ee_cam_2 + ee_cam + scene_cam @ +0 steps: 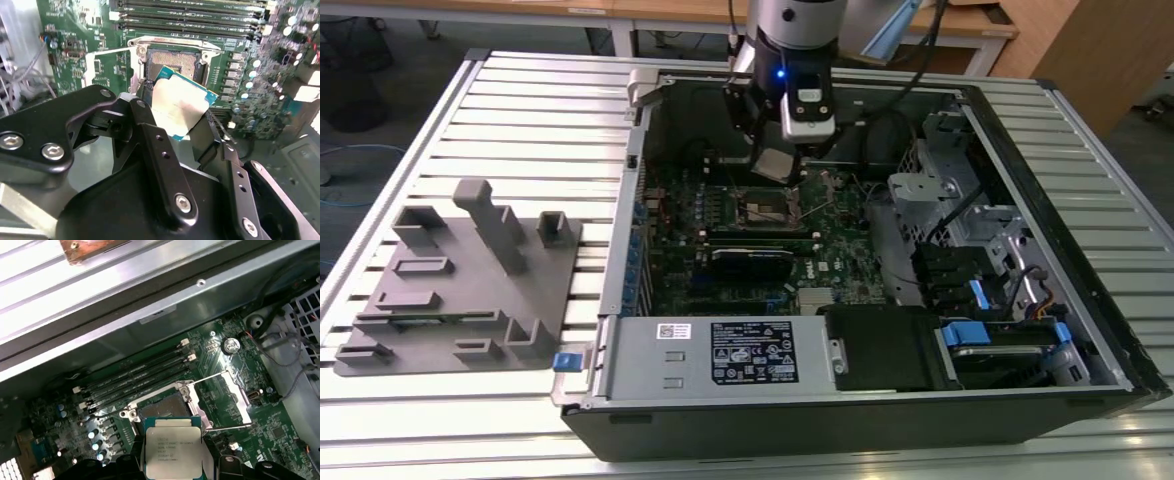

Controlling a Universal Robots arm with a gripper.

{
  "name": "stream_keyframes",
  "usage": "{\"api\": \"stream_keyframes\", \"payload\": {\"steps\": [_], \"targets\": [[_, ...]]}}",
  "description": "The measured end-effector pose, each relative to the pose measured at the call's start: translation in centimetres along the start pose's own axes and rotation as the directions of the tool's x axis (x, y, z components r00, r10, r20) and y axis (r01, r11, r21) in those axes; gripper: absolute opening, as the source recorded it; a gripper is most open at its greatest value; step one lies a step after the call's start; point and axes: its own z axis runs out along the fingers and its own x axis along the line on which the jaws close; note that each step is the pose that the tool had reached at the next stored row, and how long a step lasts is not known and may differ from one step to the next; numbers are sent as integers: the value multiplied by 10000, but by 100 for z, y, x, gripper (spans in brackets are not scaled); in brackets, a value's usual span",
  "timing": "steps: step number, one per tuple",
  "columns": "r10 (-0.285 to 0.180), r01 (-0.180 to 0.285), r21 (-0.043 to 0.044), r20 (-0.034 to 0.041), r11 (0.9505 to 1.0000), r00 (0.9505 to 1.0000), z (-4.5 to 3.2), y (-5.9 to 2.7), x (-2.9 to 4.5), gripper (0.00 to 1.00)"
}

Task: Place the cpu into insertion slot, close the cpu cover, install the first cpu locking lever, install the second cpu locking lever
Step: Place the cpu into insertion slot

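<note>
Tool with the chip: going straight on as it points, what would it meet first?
Probably the open slot: the cpu in the tool hangs just short of it, though depth is unclear.

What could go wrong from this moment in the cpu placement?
The gripper pinches the cpu by its edges above the insertion slot; a slight offset could seat it skewed. The cpu cover is swung open right beside the slot, so the gripper might catch it going down.

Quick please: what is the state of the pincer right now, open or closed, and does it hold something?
The pincer: closed, holding the cpu, which is not yet in the insertion slot.
</note>
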Motion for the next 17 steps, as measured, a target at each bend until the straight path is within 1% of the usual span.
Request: {"api": "stream_keyframes", "payload": {"steps": [2,4,7,9,11,13,16,17], "targets": [[359,-359,-1,33,9994,9994,20,-2,0,54],[717,-717,-4,65,9974,9974,42,-4,0,54],[1261,-1261,-9,114,9920,9919,77,-7,0,54],[1615,-1615,-14,146,9869,9868,101,-9,0,54],[1979,-1979,-21,178,9802,9801,130,-12,0,54],[2330,-2330,-29,210,9725,9723,160,-15,0,54],[2847,-2847,-43,256,9586,9583,204,-18,0,54],[3035,-3035,-49,273,9528,9524,219,-20,0,54]]}}
